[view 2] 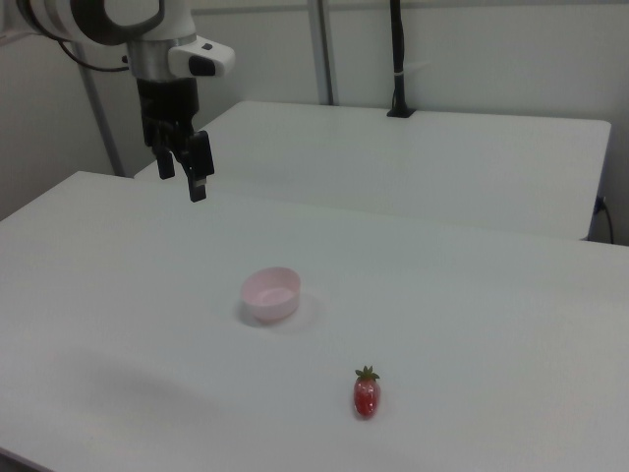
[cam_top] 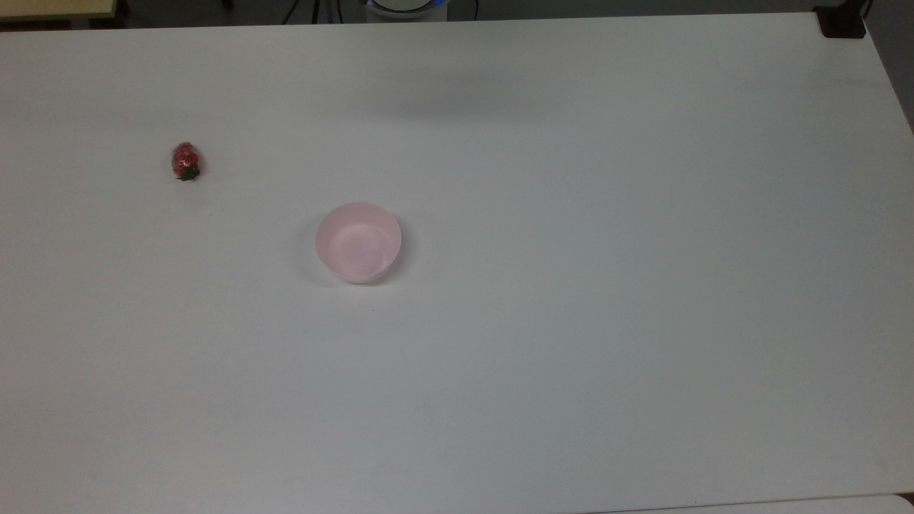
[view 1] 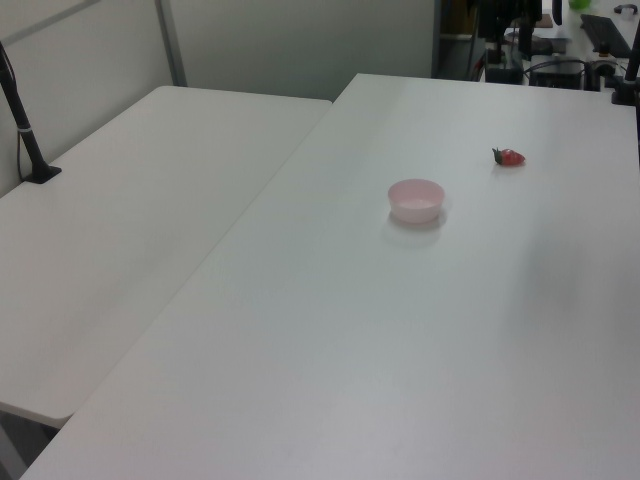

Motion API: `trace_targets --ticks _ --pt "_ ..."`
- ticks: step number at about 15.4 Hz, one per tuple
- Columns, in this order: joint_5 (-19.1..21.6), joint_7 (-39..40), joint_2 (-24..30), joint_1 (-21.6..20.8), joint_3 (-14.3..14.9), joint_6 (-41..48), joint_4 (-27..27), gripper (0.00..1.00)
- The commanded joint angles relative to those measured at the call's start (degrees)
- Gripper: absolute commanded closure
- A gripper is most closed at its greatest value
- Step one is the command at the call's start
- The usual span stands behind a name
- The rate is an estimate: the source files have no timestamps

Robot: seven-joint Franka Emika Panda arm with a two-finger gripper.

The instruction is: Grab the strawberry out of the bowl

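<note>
red strawberry on table, stem toward top view's bottom | pink bowl holds nothing | gripper fingers apart, holding nothing

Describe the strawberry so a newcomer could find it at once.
Start at the big white table and find the pale pink bowl near its middle. The strawberry lies on the bare tabletop apart from it, toward the top view's upper left: small, glossy red, green-stemmed.

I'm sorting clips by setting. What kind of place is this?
Probably a robotics lab or office: plain white tables pushed together, a robot arm's gripper above them, a clamped camera pole, and only a strawberry and bowl as props.
</note>
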State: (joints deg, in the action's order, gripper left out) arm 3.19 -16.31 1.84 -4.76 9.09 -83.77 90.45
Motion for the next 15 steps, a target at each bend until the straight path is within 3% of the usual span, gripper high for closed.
trace_targets --ticks 1,5,10,15 --pt "-0.3 12.6 0.5 -1.5 2.6 -6.7 1.4 0.0" --pt "-3.4 20.0 -0.1 -1.4 2.4 -10.4 1.6 0.0" --pt "-2.9 14.2 -0.6 -1.5 2.2 -12.2 1.6 0.0" --pt "-3.4 14.7 -0.7 -1.5 2.2 -12.4 1.5 0.0"
